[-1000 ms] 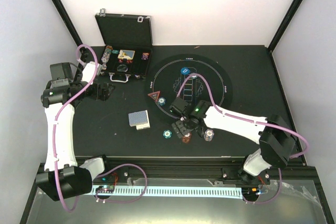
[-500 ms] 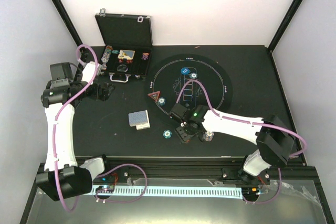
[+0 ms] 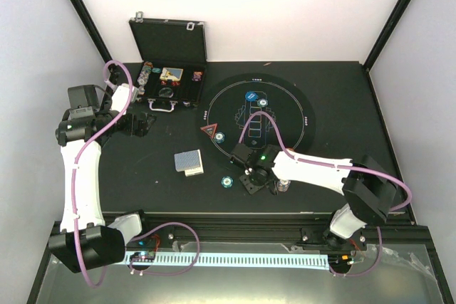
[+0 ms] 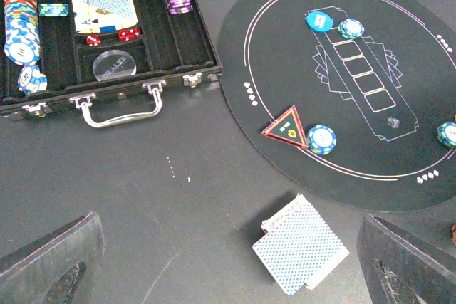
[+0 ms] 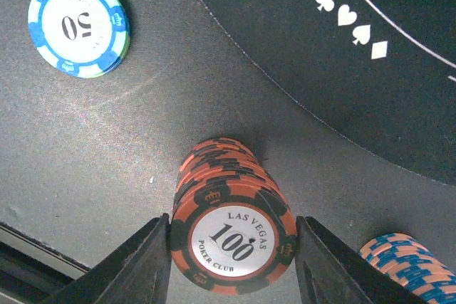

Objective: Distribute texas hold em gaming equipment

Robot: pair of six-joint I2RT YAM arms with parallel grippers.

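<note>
Even, bright overhead light; soft shadow beside orange chip stack [image 5: 231,240]; left gripper [image 4: 228,265] fingers blurred; faint table [image 5: 85,147] glare.

dark table [image 3: 128,176] carries an open case [image 3: 169,39], round mat [image 4: 285,69], card deck [image 4: 299,254] (backs up), chip stacks [image 5: 228,240].

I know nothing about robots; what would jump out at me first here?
An orange chip stack marked 100, near the table's front edge, clasped by the right gripper. Beyond it lies a round black mat with white markings, and at the far left an open black case holding chips.
</note>
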